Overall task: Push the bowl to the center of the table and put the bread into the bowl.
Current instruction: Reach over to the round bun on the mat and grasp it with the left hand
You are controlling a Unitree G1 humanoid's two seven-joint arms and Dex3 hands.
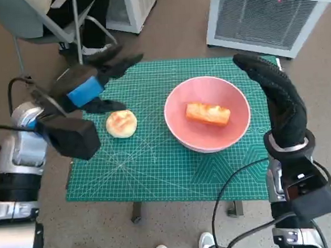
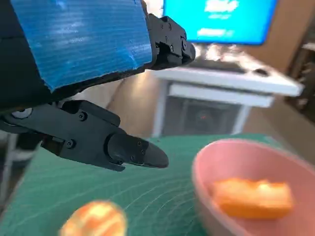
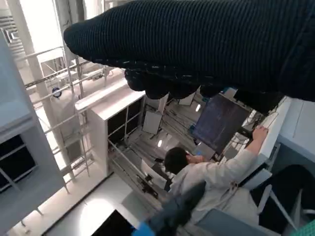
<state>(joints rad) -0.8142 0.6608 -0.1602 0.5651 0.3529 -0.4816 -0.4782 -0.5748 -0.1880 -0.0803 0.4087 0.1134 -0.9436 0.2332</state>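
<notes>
Left hand (image 1: 92, 86), released with fingers spread, hovers at centre-left of the frame over the round bread (image 1: 121, 123); soft, light, likely best pinched gently across its sides.

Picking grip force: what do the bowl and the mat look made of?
Bowl: smooth pink, softly glossy, likely plastic or glazed ceramic; the look leaves it open. Mat: flat green sheet, matte, printed with fine grid lines, probably a vinyl or rubber cutting mat.
</notes>
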